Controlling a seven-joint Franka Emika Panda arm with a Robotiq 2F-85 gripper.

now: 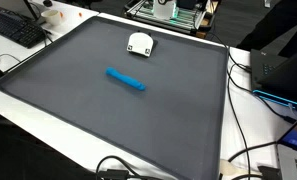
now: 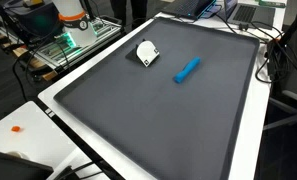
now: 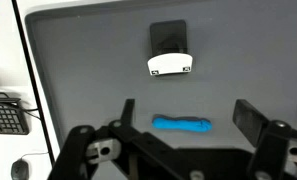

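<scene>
A blue cylinder-shaped object (image 3: 182, 124) lies flat on the dark grey mat (image 3: 88, 70); it shows in both exterior views (image 1: 125, 79) (image 2: 187, 69) near the mat's middle. A small white and black object (image 3: 170, 62) sits beyond it (image 1: 139, 44) (image 2: 146, 53). In the wrist view my gripper (image 3: 188, 116) hangs high above the mat, open, with the blue object seen between its two dark fingers (image 3: 250, 118) and nothing held. The arm's base appears in both exterior views.
The mat lies on a white table (image 1: 48, 125). A black keyboard (image 1: 18, 30) (image 3: 2, 115) and a mouse (image 3: 21, 168) lie beside it. Cables (image 1: 258, 150) trail at one edge. A wire rack (image 2: 68, 45) stands behind, and a small orange item (image 2: 18, 128) lies on the table.
</scene>
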